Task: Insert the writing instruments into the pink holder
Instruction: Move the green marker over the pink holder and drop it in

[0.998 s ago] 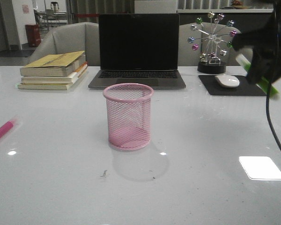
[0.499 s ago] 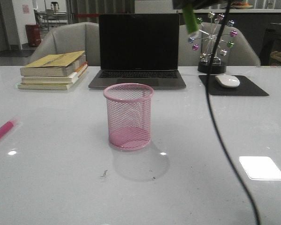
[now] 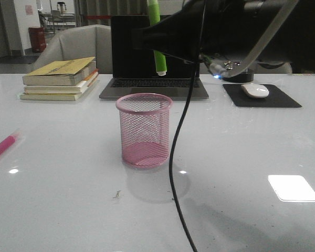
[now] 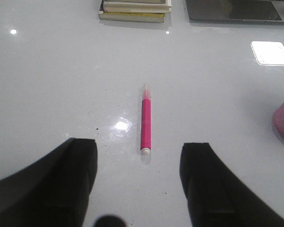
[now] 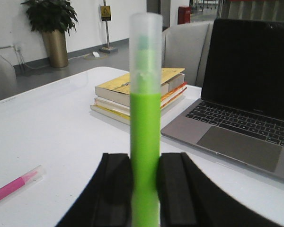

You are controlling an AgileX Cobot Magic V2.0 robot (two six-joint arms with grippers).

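Observation:
The pink holder (image 3: 144,130) stands upright mid-table, nothing visible inside it. My right gripper (image 3: 152,39) is shut on the green marker (image 3: 157,37), which it holds upright. The marker's whitish lower end hangs above the holder's far rim. In the right wrist view the green marker (image 5: 145,118) is pinched between the pads of the right gripper (image 5: 145,175). The pink marker (image 3: 2,148) lies flat at the table's left edge. My left gripper (image 4: 139,149) hovers open high above the table, touching nothing. It is out of the front view.
A laptop (image 3: 155,58) stands behind the holder, with a stack of books (image 3: 60,79) to its left. A mouse (image 3: 254,90) lies on a black pad at the back right. The right arm's black cable (image 3: 176,157) hangs down beside the holder.
My right arm has swung from the far right to the left and nearer, carrying the green marker from a tilt to upright over the holder. The holder and pink marker have stayed put.

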